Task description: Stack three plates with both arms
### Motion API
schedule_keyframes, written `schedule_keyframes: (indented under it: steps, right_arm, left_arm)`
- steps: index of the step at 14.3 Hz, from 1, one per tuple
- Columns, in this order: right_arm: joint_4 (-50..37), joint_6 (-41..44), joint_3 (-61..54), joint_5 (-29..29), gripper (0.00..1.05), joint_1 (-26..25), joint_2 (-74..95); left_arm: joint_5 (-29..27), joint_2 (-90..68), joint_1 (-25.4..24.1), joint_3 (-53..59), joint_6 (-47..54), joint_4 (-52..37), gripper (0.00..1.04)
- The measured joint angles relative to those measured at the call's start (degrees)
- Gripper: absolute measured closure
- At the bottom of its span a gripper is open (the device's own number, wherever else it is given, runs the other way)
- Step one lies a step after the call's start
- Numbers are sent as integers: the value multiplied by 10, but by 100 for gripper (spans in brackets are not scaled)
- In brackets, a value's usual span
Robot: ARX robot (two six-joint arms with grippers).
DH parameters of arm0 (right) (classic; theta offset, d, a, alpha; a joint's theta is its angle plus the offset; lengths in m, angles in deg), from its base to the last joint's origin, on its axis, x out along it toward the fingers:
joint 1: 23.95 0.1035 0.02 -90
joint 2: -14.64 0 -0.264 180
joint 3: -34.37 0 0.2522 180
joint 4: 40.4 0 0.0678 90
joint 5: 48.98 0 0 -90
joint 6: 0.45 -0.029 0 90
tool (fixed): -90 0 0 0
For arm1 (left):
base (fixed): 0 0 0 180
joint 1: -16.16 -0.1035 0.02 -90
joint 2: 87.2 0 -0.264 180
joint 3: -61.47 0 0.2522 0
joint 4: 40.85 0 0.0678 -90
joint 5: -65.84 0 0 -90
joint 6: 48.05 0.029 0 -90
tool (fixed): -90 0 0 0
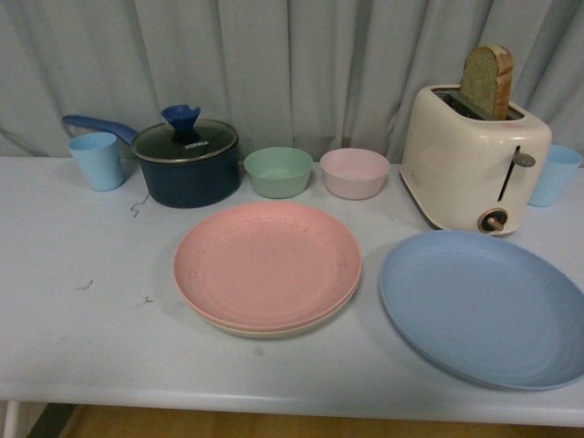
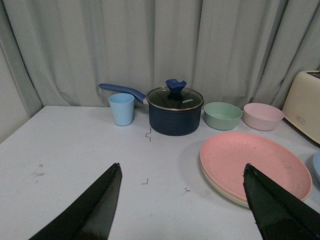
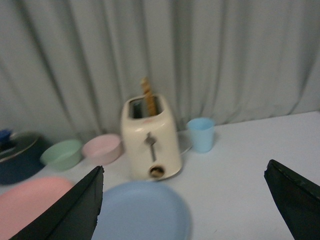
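Note:
The pink plate (image 1: 266, 263) lies on top of the beige plate (image 1: 274, 329) in the middle of the white table; only the beige rim shows under it. The blue plate (image 1: 484, 307) lies alone to their right, near the front edge. Neither arm shows in the front view. My left gripper (image 2: 182, 172) is open and empty above the table, left of the pink plate (image 2: 255, 164). My right gripper (image 3: 184, 172) is open and empty, raised above the table near the blue plate (image 3: 141, 210); this view is blurred.
At the back stand a light blue cup (image 1: 98, 160), a dark blue lidded pot (image 1: 187, 161), a green bowl (image 1: 278, 172), a pink bowl (image 1: 354, 172), a cream toaster (image 1: 474, 159) holding bread, and another blue cup (image 1: 554, 174). A grey curtain hangs behind.

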Motion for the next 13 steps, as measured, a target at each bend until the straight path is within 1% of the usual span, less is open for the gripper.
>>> schedule_keyframes:
  steps: [1, 2, 3, 4, 6, 9, 10, 13]
  right_arm:
    - [-116, -5, 38, -32, 6, -23, 128]
    - [-204, -10, 118, -78, 6, -23, 299]
    - [-208, -7, 192, -127, 6, -4, 428]
    - [-143, -4, 269, -165, 6, 23, 555]
    - [-12, -3, 385, -191, 6, 64, 715]
    - [99, 13, 468, -207, 6, 112, 848]
    - [111, 7, 490, -208, 6, 119, 883]
    - [119, -6, 504, -207, 6, 127, 899]
  left_arm:
    - [0, 0, 0, 0, 0, 0, 20]
    - [0, 0, 0, 0, 0, 0, 5]
    - [0, 0, 0, 0, 0, 0, 8]
    - [0, 0, 0, 0, 0, 0, 7]
    - [0, 0, 0, 0, 0, 0, 7]
    - [0, 0, 0, 0, 0, 0, 7]
    - [0, 0, 0, 0, 0, 0, 7]
    - [0, 0, 0, 0, 0, 0, 7]
